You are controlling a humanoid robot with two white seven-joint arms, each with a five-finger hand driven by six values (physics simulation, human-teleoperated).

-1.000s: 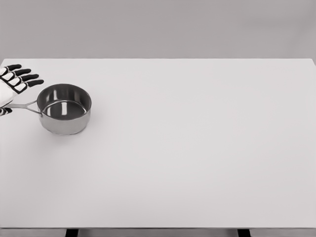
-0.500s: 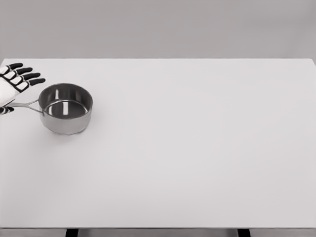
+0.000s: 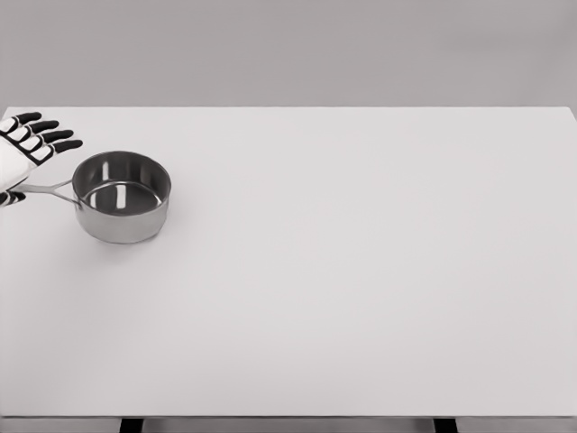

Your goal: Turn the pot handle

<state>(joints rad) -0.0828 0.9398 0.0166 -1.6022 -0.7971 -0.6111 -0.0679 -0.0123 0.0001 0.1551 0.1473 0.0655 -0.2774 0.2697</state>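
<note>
A small steel pot (image 3: pixel 121 197) stands upright near the left edge of the white table (image 3: pixel 343 271). Its thin metal handle (image 3: pixel 50 189) points left toward the picture's edge. My left hand (image 3: pixel 32 167) shows only partly at the left edge. Its black-tipped fingers (image 3: pixel 50 137) are spread straight above the handle and the thumb tip (image 3: pixel 11 198) lies just below it. The handle's end runs between thumb and fingers, and the hand is open, not closed around it. The right arm is out of view.
The table's far edge (image 3: pixel 288 108) runs behind the pot, against a plain grey wall. Dark table legs (image 3: pixel 132 425) show under the near edge.
The pot has slid slightly right and away from me, its handle end shifting up a little. My left hand has edged up with it, fingers still spread.
</note>
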